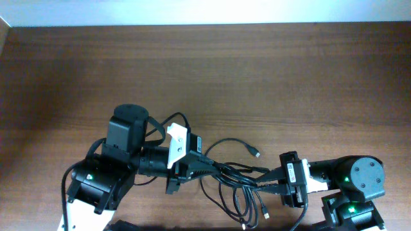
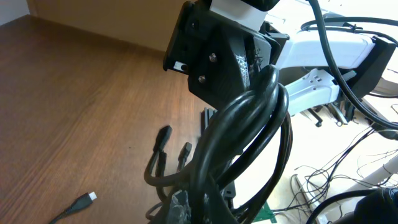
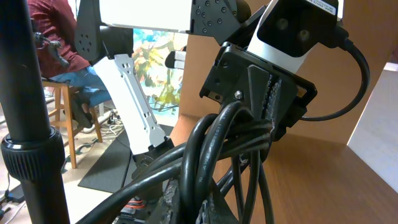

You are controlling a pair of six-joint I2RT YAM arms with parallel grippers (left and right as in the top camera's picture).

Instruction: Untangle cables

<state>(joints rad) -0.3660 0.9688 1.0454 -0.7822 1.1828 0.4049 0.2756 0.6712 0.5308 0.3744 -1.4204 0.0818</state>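
The cables [image 1: 239, 181] are a bundle of thin black cords stretched between my two grippers near the table's front edge. My left gripper [image 1: 215, 169] is shut on the bundle's left end. My right gripper [image 1: 266, 184] is shut on its right end. One plug end [image 1: 256, 153] lies behind the bundle, and others [image 1: 264, 213] hang toward the front edge. In the left wrist view the cables [image 2: 249, 130] loop over my fingers [image 2: 186, 210], with a plug [image 2: 87, 199] on the wood. In the right wrist view the cables [image 3: 217, 149] cross my fingers [image 3: 211, 202], hiding the fingertips.
The brown wooden table [image 1: 205, 70] stretches far and wide behind the arms. The two grippers face each other closely. Off the table's edge, the wrist views show a stand [image 3: 28, 124], a seated person [image 3: 56, 56] and floor wires [image 2: 336, 174].
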